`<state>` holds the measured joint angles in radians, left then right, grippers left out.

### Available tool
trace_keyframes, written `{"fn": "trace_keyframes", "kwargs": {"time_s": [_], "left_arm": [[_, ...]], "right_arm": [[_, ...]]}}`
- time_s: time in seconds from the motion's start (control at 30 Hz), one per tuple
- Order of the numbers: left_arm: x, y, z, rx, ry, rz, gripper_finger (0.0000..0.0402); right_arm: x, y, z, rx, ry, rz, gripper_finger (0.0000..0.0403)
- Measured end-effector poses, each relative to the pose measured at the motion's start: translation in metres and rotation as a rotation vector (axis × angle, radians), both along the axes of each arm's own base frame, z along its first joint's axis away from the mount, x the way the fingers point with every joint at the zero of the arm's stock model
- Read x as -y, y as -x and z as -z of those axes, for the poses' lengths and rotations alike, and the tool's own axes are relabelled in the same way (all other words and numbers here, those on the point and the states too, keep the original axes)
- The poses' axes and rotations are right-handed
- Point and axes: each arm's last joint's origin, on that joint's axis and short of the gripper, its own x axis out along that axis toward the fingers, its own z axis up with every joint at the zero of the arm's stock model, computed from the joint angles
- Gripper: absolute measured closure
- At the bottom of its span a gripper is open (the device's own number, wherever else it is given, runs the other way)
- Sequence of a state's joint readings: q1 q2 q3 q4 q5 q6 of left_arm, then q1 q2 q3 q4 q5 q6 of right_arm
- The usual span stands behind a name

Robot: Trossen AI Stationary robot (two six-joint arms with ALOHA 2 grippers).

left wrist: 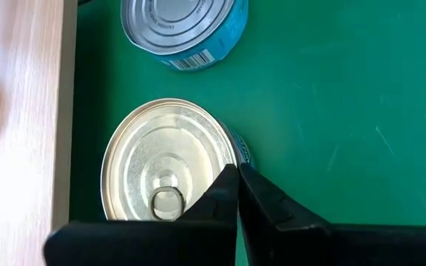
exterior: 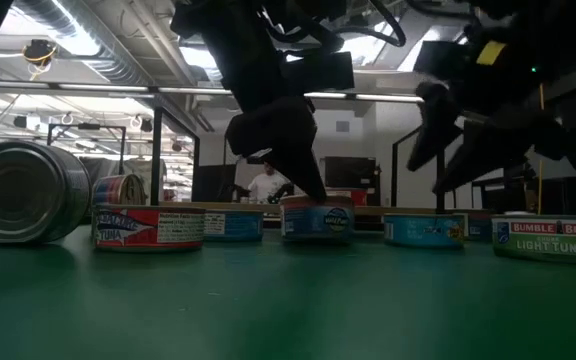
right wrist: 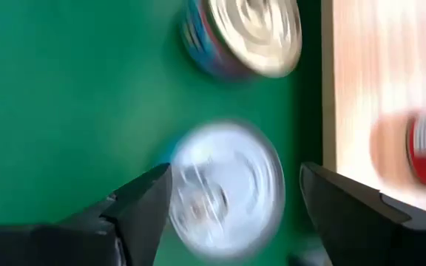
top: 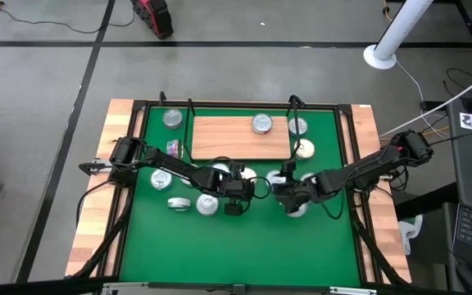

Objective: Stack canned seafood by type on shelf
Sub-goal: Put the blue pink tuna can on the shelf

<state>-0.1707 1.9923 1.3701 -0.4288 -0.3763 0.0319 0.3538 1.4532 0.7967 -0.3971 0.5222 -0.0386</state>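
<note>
The right gripper (right wrist: pixel 231 203) hangs open-jawed over a silver-lidded tin (right wrist: pixel 224 188) just beside the shelf (right wrist: pixel 361 89); it should centre before closing. The left gripper (left wrist: pixel 237 193), shut and empty, hovers over a neighbouring pull-tab tin (left wrist: pixel 170 159).

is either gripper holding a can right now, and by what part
Nothing is held. The left gripper is shut above a silver-lidded blue tin; the right gripper is open over another silver-lidded tin.

The right wrist view is smeared: a tin (right wrist: pixel 224 188) between the right hand (right wrist: pixel 231 199) fingers shows no readable label.
</note>
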Motion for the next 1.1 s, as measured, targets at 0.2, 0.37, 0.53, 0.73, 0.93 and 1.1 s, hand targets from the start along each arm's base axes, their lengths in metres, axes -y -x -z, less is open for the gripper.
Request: {"fn": "trace_keyframes", "kwargs": {"time_s": [0.2,0.37,0.53,0.73,0.93,1.1], "left_arm": [[0.0,0.001,-0.008,0.036,0.026,-0.029,0.0401],[0.0,0.002,-0.021,0.094,0.054,-0.042,0.0401],[0.0,0.002,-0.023,0.098,0.067,-0.043,0.0401],[0.0,0.001,-0.023,0.114,0.123,-0.046,0.0401],[-0.001,-0.001,-0.024,0.126,0.153,-0.048,0.0401],[-0.004,-0.003,-0.025,0.151,0.184,-0.059,0.0401]], "right_arm": [[-0.017,-0.006,0.001,0.154,0.043,-0.102,0.0107],[-0.02,-0.012,0.012,0.159,0.076,-0.096,0.0107],[-0.021,-0.021,0.023,0.181,0.166,-0.065,0.0107],[-0.025,-0.029,0.032,0.191,0.22,-0.117,0.0107],[-0.027,-0.032,0.036,0.192,0.216,-0.146,0.0107],[-0.028,-0.033,0.038,0.184,0.199,-0.163,0.0107]]}}
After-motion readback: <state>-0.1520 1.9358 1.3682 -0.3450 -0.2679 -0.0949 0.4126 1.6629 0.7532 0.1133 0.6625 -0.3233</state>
